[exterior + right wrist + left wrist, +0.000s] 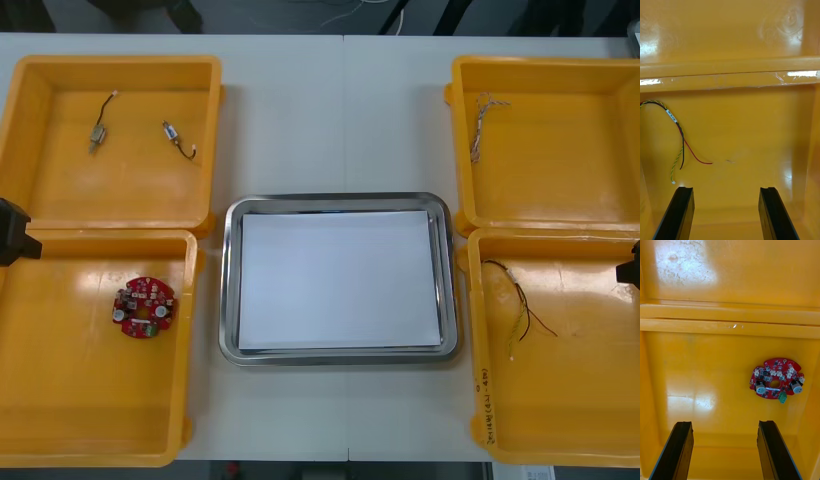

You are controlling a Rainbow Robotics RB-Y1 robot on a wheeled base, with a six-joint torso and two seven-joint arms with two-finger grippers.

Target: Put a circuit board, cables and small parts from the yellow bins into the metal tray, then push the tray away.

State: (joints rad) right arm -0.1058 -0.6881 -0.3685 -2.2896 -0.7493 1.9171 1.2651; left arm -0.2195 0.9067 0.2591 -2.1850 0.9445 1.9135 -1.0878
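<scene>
Since the tray [340, 202] sits in the middle of the table [340, 110] with its white inside bare, I judge that no step of the task is done yet.

From the front, the board [145, 307] lies in the near left bin [190, 330]. Two small parts [97, 135] lie in the far left bin [120, 65], a twisted cable [484, 122] in the far right bin [540, 62], and a red-yellow cable [515, 300] in the near right bin [472, 330]. The left arm [14, 232] shows at the left edge and the right arm [630, 266] at the right edge, each well apart from the tray.

At the right wrist, the right fingers [679, 213] stand wide apart and hold nothing above the bin floor. The red-yellow cable [679, 138] lies ahead of one finger, not between the two.

At the left wrist, the left fingers [681, 450] are likewise spread and empty. The board [777, 379] lies flat ahead of one finger, clear of both.

Everything is left to do: board, cables and parts must reach the tray, and then the tray must be pushed away.
</scene>
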